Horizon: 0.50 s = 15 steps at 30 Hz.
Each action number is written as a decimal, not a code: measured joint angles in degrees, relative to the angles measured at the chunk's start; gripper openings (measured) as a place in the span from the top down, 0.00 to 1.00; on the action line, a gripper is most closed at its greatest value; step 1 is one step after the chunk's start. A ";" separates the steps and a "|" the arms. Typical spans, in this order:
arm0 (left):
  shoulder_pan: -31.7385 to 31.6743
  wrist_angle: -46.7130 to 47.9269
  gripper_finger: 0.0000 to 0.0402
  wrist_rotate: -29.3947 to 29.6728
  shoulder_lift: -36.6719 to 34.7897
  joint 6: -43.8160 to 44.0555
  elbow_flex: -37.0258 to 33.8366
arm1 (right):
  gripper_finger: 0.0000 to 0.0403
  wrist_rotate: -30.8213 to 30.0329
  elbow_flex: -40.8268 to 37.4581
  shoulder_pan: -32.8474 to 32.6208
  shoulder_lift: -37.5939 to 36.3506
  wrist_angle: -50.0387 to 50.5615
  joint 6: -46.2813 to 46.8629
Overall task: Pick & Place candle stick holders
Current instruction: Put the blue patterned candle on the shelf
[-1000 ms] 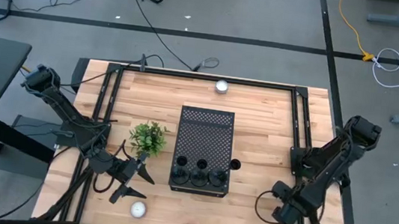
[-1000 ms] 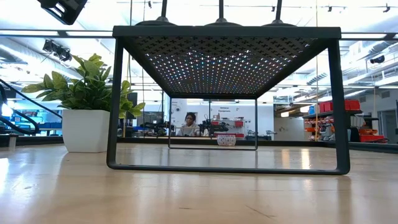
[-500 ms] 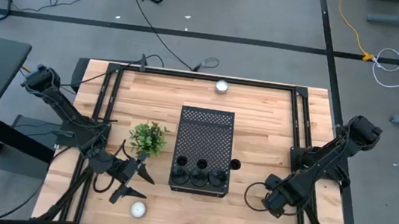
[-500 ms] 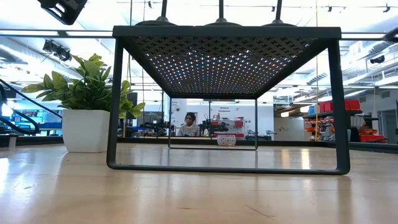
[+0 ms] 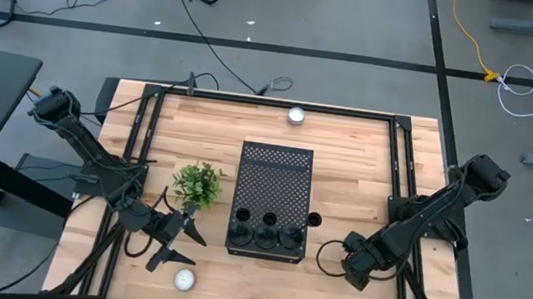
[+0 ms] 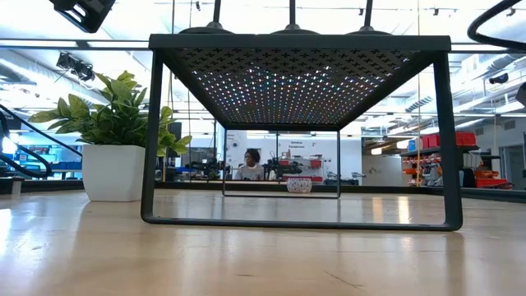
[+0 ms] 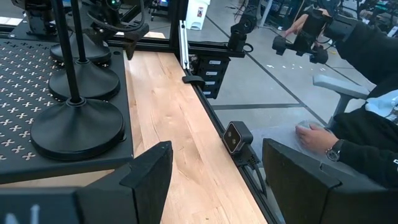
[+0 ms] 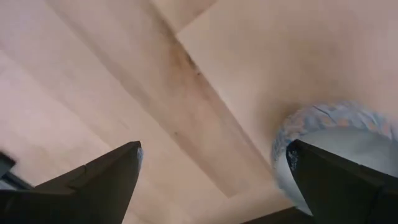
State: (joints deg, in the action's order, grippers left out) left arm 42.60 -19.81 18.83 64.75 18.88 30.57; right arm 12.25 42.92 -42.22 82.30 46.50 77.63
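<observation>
**A:** Start at the near end of the perforated rack [image 5: 272, 185]. What lies there?

**B:** Nearest of all, off the rack's near corner on the left arm's side, a white candle [image 5: 185, 279] sits on the table [image 5: 367, 151]. Just past it hangs the left gripper [image 7: 216, 146], beside that same corner. Its fingers are partly spread and there is nothing between them.

**A:** And the other arm?

**B:** The right gripper [image 8: 212, 149] is off the rack's opposite near corner, low over the wood. Its fingers are spread wide and it holds nothing. A pale round thing [image 8: 329, 155] lies close to one finger; I cannot tell what it is.

**A:** Where are the candle stick holders [image 5: 264, 235]?

**B:** Three stand upright in a row across the rack's near end, on top of it, with their round bases close together. Neither gripper touches them. A dark round spot [image 5: 315, 219] sits just beside the rack on the right arm's side, too small to identify.

**A:** Further back?

**B:** A potted plant [image 5: 198, 184] stands beside the rack on the left arm's side. Beyond the rack's far end a second white candle [image 5: 296, 116] rests near the table's edge. Off the table, the left wrist view shows a person's hand [image 7: 314, 134].
</observation>
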 joint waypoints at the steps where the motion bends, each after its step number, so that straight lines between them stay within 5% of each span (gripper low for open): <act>1: -0.01 0.00 0.38 0.00 -0.01 0.01 0.00 | 0.01 0.49 0.00 0.02 0.00 -0.17 0.08; 15: 0.00 0.00 0.38 -0.02 -0.01 0.00 0.00 | 0.01 -0.13 -0.02 0.55 -2.77 3.61 -2.42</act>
State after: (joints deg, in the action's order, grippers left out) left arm 42.60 -19.81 18.81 64.75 18.88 30.57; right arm 12.12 42.89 -41.67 79.53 50.11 75.20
